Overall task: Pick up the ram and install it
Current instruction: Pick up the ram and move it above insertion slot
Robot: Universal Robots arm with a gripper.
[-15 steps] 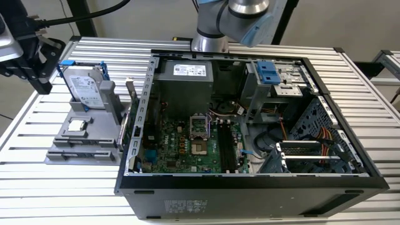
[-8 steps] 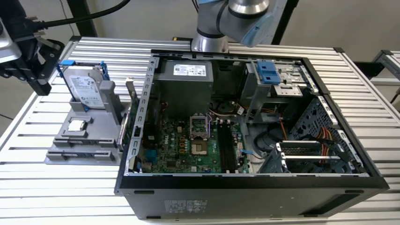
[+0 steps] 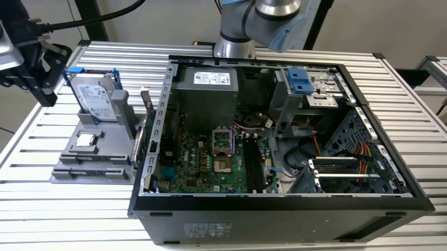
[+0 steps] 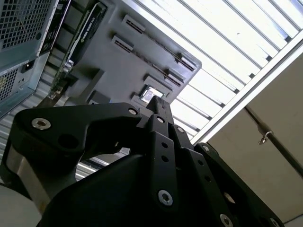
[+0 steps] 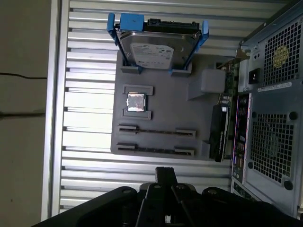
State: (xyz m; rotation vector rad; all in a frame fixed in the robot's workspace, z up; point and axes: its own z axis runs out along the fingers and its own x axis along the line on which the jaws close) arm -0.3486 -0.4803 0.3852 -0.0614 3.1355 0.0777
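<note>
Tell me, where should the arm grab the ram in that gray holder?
Mid-length, from straight above. The ram seems to stand on edge in the holder, showing just its thin top edge, with blocks covering both ends. So pinch its two flat faces across the thin side.

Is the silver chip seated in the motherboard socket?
No, in the first wrist view the silver chip lies on the gray holder, outside the case.

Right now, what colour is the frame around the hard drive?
The frame is blue; first wrist view shows it best.
</note>
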